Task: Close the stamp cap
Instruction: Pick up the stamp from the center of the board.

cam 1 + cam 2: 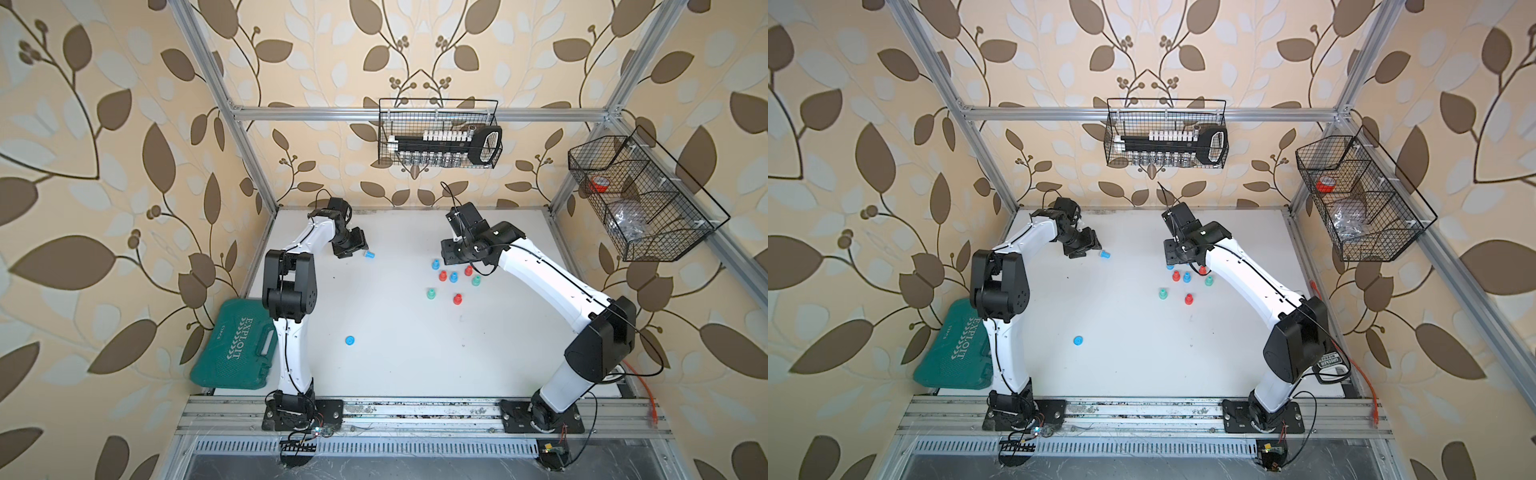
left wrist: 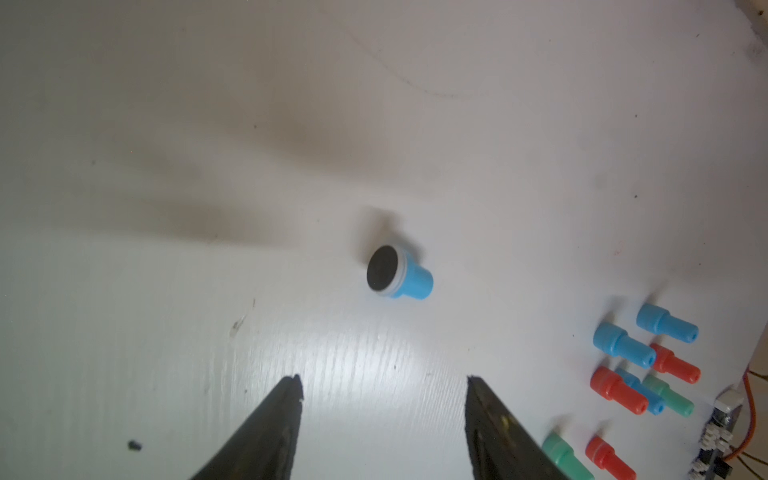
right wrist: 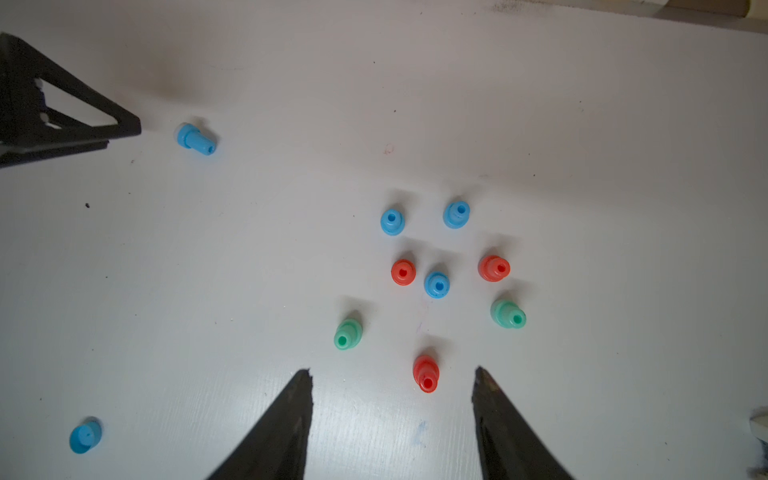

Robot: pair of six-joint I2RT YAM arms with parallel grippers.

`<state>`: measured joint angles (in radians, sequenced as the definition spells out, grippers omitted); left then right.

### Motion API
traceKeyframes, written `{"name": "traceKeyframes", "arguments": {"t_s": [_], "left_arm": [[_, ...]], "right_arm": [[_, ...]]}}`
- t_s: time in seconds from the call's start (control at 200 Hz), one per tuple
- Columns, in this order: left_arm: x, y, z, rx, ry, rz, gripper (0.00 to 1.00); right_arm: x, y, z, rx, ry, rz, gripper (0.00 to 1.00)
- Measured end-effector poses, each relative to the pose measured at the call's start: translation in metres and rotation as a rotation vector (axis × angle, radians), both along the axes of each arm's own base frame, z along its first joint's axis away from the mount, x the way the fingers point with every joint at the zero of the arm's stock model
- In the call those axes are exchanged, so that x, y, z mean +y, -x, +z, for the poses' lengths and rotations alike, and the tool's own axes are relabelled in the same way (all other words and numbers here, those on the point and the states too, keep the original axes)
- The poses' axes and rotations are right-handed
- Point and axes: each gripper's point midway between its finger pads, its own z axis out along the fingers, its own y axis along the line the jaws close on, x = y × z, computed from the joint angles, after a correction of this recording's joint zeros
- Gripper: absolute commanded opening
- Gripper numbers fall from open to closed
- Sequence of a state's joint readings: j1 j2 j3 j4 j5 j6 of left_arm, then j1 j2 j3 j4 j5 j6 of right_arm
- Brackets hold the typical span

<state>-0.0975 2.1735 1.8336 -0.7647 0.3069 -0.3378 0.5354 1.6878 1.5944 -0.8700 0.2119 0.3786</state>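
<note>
Just beside the tipped stamp [image 2: 405, 278], the left gripper [image 2: 384, 380] is held spread, likely to grasp it; the right gripper [image 3: 392, 371] is spread, empty.

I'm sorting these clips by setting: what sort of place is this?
Probably a robot test cell: an aluminium frame and wallpaper panels surround a white table, with a left arm and right arm bolted to a rail.

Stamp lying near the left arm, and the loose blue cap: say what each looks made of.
Stamp: moulded plastic by its look, matte blue, even colour, soft highlights. Its black pad: dull, probably rubber or foam; cannot tell which. Cap: likely the same blue plastic, matching colour; too small for more.
</note>
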Motion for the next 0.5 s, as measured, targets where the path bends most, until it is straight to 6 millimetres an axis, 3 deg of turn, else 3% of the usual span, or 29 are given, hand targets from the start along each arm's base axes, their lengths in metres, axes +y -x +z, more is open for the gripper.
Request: {"name": "traceKeyframes", "arguments": {"t_s": [0.145, 0.345, 0.5], "left_arm": [[-0.002, -0.023, -0.014, -0.007, -0.017, -0.021, 0.65], [-0.016, -0.048, -0.03, -0.038, -0.041, -0.062, 0.64], [-0.035, -0.053, -0.039, -0.041, -0.039, -0.095, 0.6]], "right_arm": [[-0.014, 0.004, -0.02, 0.062, -0.002, -0.018, 0.58], [-0.025, 0.002, -0.024, 0.081, -0.02, -0.033, 0.58], [-0.033, 0.005, -0.024, 0.09, -0.029, -0.039, 0.58]]}}
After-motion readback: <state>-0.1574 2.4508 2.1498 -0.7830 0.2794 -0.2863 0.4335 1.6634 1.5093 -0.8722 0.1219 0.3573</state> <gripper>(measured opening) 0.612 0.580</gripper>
